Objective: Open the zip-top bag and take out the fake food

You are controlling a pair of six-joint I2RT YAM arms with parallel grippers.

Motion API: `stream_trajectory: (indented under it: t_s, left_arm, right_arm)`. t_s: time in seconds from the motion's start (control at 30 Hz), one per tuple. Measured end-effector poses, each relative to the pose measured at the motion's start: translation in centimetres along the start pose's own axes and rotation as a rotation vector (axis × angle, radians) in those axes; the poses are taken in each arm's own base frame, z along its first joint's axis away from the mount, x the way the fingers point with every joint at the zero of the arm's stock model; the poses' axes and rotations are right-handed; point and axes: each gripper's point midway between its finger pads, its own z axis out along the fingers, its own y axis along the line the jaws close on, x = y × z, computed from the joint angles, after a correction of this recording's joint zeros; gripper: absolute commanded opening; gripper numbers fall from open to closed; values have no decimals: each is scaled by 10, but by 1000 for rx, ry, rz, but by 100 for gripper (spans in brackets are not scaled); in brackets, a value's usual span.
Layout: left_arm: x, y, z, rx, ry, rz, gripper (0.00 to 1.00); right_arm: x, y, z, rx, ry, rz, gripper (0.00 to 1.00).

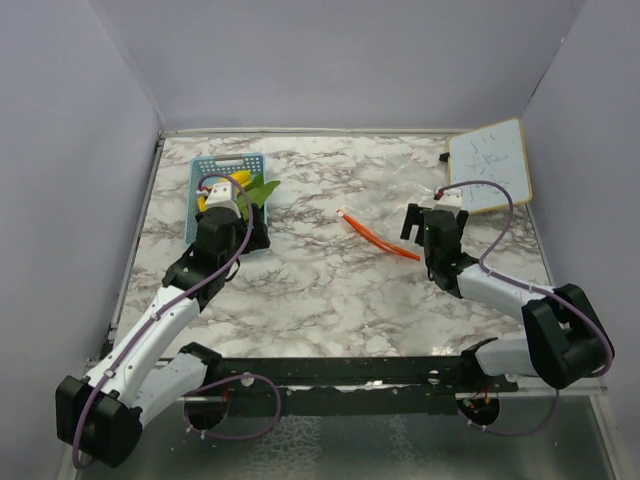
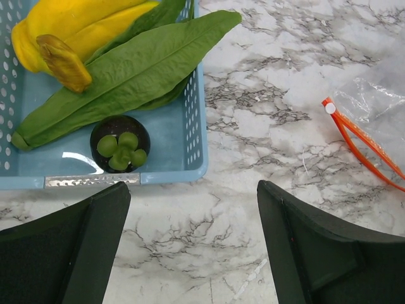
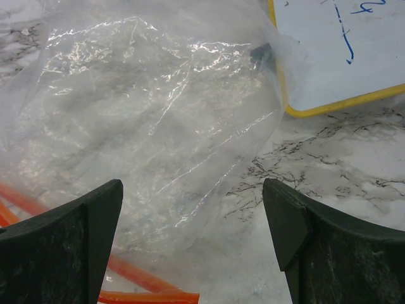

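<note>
The clear zip-top bag (image 1: pixel 400 205) lies flat and empty on the marble table, its orange-red zip strip (image 1: pixel 378 237) toward the middle. It shows in the right wrist view (image 3: pixel 145 126) and at the right edge of the left wrist view (image 2: pixel 373 107). The fake food lies in the light-blue basket (image 2: pixel 183 145): a long green leaf (image 2: pixel 126 76), a yellow piece (image 2: pixel 69 28) and a small dark round piece (image 2: pixel 120 144). My left gripper (image 2: pixel 193 253) is open and empty, just in front of the basket. My right gripper (image 3: pixel 193 247) is open and empty over the bag's near edge.
A small whiteboard with a yellow rim (image 1: pixel 490 165) lies at the back right, next to the bag; it also shows in the right wrist view (image 3: pixel 342 50). Grey walls close the table on three sides.
</note>
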Motion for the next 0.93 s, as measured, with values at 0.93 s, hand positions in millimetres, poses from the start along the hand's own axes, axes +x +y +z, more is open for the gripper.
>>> stream_trajectory:
  t_s: [0.93]
  left_arm:
    - [-11, -10, 24, -21, 6, -14, 84]
  right_arm:
    - [-26, 14, -13, -89, -48, 77, 95]
